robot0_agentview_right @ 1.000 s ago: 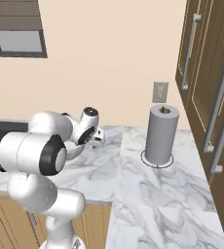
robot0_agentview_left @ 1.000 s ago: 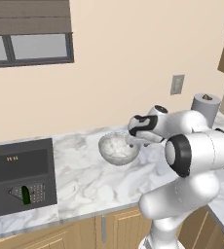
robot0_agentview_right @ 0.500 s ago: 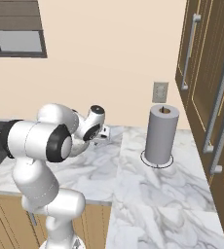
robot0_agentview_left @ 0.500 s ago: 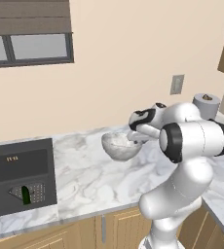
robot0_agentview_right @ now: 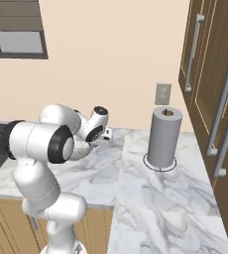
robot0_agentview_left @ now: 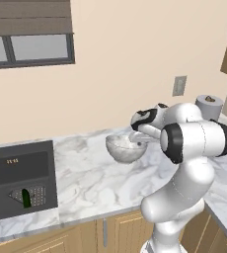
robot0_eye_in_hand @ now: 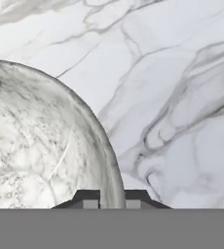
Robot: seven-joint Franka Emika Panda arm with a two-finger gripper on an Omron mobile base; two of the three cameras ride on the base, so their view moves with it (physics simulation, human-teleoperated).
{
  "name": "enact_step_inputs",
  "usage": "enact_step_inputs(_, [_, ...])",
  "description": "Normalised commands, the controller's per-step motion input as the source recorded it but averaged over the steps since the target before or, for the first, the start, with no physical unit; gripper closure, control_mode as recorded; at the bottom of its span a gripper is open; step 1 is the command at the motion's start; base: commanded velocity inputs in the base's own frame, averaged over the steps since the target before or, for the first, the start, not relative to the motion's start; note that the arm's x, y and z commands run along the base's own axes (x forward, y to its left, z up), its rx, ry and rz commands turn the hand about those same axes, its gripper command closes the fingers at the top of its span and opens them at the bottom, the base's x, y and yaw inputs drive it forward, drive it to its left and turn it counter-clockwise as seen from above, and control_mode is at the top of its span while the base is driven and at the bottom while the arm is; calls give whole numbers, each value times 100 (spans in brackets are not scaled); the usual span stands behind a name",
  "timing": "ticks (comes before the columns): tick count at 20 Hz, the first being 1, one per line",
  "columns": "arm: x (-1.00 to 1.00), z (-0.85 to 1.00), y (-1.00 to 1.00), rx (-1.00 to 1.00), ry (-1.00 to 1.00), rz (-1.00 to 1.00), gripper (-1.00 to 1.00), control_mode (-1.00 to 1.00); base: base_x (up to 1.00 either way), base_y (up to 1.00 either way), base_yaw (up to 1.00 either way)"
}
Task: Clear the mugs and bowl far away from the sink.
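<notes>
One end effector [robot0_eye_in_hand: 112,197] pinches the bowl [robot0_agentview_left: 126,148] rim beyond the sink [robot0_agentview_left: 18,178].

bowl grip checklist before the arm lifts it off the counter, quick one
1. Gripper shut across the rim of the bowl, one fingertip on each side: ok.
2. Hold is deep enough to carry the bowl: cannot tell, only the rim edge is pinched.
3. Bowl holds nothing that could spill: ok, inside looks bare.
4. Counter to the right has room for a set-down: ok.
5. Paper towel roll stands apart from the bowl: ok.
6. Sink well to the bowl's left: ok.
</notes>
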Motion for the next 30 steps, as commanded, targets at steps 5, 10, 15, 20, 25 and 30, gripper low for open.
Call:
enact_step_inputs(5, [-30, 76, 32, -4, -16, -21, 100, -100, 0, 0, 0])
enact_step_inputs(10, [-12, 73, 12, 0, -12, -17, 100, -100, 0, 0, 0])
enact_step_inputs(15, [-29, 68, 1, 0, -8, -33, 100, -100, 0, 0, 0])
enact_step_inputs(20, [-49, 46, 15, 0, -1, -65, 100, -100, 0, 0, 0])
enact_step_inputs(25, [-66, 48, 38, 6, -5, -72, 100, -100, 0, 0, 0])
enact_step_inputs(30, [-69, 61, 8, 23, 5, -34, 100, -100, 0, 0, 0])
